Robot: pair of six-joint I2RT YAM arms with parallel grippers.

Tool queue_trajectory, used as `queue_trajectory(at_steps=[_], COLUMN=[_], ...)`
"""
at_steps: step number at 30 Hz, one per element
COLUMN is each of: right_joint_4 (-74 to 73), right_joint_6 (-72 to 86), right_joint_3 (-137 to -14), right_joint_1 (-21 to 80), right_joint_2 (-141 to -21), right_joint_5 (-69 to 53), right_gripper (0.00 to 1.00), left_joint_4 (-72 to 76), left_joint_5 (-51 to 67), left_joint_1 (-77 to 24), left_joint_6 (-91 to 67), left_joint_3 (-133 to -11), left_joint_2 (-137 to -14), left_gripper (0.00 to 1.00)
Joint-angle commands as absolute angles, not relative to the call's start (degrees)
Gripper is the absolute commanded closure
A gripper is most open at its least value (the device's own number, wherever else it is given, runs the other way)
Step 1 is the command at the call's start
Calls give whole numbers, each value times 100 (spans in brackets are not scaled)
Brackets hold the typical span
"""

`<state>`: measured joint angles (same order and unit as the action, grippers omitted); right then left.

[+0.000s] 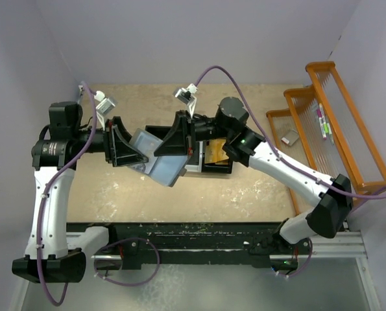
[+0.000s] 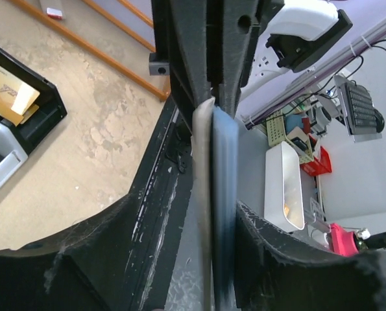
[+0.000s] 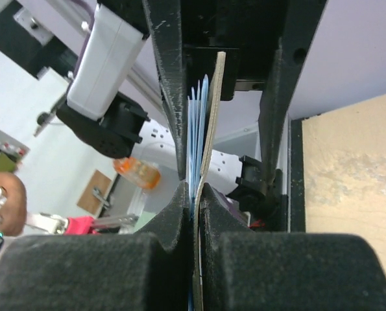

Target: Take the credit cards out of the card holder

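Grey-blue card holder point(image 1: 165, 168) hangs mid-frame, only the right claw clamped tight on it: left gripper point(image 1: 139, 155) open around one edge, right gripper point(image 1: 172, 149) on the other. Likely mid-extraction. Next, you re-grip a credit card edge only; left anchors.

Card holder point(image 1: 163, 165), tray point(image 1: 220, 171) beneath it, rack point(image 1: 320, 66) rightward obstruct passage

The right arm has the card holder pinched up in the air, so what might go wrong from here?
The right gripper pinches several thin layers of the card holder at once, so it may drag a pocket flap instead of one card. The left gripper is still open around the holder's opposite edge; a hard pull might slip it free and drop it.
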<state>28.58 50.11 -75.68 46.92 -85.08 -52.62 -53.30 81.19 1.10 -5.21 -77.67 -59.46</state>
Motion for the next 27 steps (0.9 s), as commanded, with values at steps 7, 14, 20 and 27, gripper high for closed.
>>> queue_trajectory(at_steps=[7, 14, 20, 27], right_joint_4=[-174, -527, -475, -287], right_joint_6=[2497, 2206, 2249, 2449], right_joint_3=[-8898, -9250, -9381, -9339], right_joint_1=[4720, 4720, 4719, 4684], right_joint_2=[-8719, -8852, -8882, -8893], right_joint_5=[-5753, -5779, -5905, -5986], right_gripper=[100, 100, 100, 68], left_joint_4=[-6704, -6709, -6719, -6644], left_joint_5=[8497, 8761, 8685, 8659], left_joint_1=[105, 105, 105, 105], left_joint_6=[942, 895, 911, 782], left_joint_3=[-8059, -7861, -7766, -7730], left_joint_2=[-6265, -6284, -6188, -6138], left_gripper=[47, 49, 60, 93])
